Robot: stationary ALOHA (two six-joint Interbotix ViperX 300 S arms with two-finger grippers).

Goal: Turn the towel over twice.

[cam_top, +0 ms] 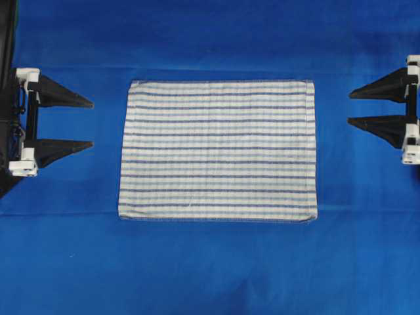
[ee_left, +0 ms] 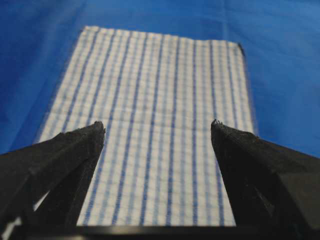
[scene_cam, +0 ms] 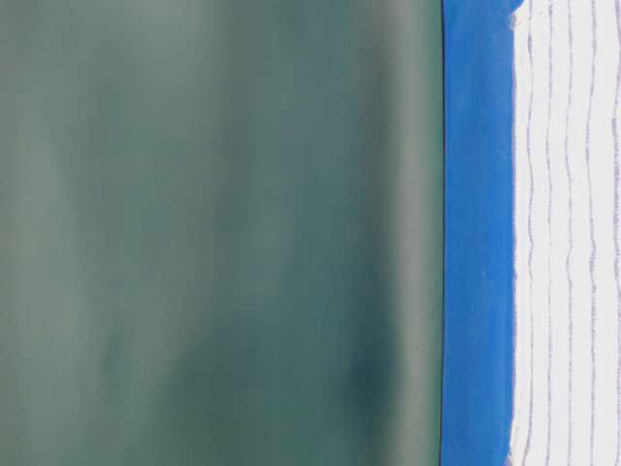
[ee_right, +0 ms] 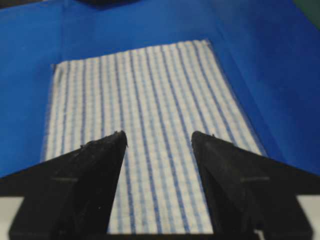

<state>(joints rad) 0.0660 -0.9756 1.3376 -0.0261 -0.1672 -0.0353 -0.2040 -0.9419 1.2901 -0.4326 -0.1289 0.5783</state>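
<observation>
left gripper (cam_top: 92,123) at the left edge of the overhead view, jaws spread wide, nothing between them, tips pointing toward the towel (cam_top: 218,150) but apart from its left edge, with blue cover showing in the gap. in the left wrist view the same gripper (ee_left: 157,127) has both black fingers (ee_left: 60,160) wide apart, and the towel (ee_left: 155,100) stretches away beyond them.

right gripper (cam_top: 348,107) at the right edge of the overhead view, also wide open and empty, tips aimed at the towel's right edge and clear of it. right wrist view: gripper (ee_right: 159,135) open, striped cloth (ee_right: 145,100) visible between and past the tips.

towel lies flat and spread out in the middle of the blue table cover (cam_top: 210,269), between the two grippers, dark blue stripes running left to right in the overhead view, edges roughly square to the table, faint light-blue checks visible in the wrist views. table-level view: towel (scene_cam: 568,233) flat on the blue cover (scene_cam: 475,233), dull green backdrop (scene_cam: 213,233) behind.
</observation>
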